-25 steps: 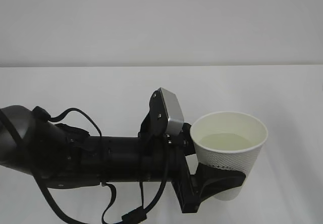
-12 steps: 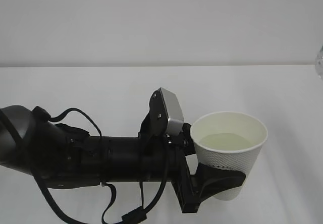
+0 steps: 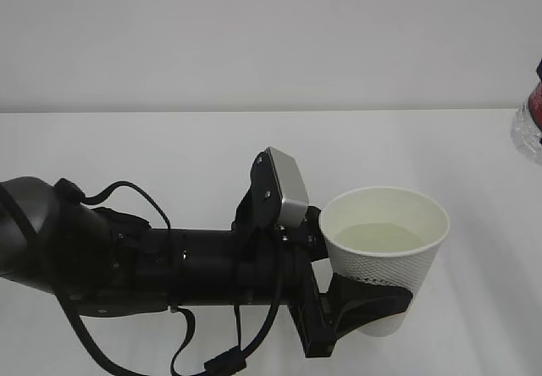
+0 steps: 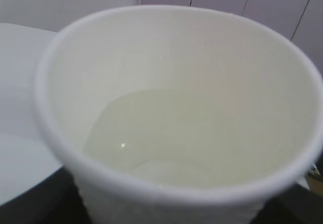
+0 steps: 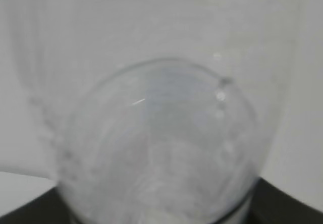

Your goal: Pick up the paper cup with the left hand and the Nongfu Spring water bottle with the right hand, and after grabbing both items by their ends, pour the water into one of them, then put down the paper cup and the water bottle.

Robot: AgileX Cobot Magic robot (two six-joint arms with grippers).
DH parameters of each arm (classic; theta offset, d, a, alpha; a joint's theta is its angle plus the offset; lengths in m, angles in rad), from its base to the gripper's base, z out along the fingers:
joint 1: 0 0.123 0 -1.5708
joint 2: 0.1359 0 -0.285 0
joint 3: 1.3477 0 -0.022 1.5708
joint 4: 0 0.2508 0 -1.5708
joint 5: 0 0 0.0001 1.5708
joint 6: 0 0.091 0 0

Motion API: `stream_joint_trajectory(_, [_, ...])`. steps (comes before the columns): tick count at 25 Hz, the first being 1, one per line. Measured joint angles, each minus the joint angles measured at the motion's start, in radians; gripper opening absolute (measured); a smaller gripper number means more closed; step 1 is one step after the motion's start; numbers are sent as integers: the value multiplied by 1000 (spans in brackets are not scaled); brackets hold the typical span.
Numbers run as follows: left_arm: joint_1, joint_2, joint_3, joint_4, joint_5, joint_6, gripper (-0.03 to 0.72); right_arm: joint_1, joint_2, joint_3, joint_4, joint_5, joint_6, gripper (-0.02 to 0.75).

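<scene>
Left hand (image 3: 360,304) clamped around the paper cup (image 3: 387,253), water (image 3: 377,238) inside, right hand gripping the Nongfu Spring water bottle (image 5: 156,143), table (image 3: 169,147) beneath.

No readable text; bottle (image 3: 531,120) label at frame edge, perhaps red, illegible.

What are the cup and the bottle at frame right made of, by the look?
Paper cup: matte white paper, apparently; dimpled outer wall, rolled rim. Water bottle, only an edge showing: clear glossy plastic, likely; see-through, ribbed, with a red label. The right wrist view shows a transparent, glinting wall.
</scene>
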Motion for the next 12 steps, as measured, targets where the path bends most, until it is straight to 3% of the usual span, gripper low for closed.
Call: stream_joint_trajectory(12, [0, 0, 0, 0, -42, 0, 543, 0, 0, 0, 5, 154, 68, 386])
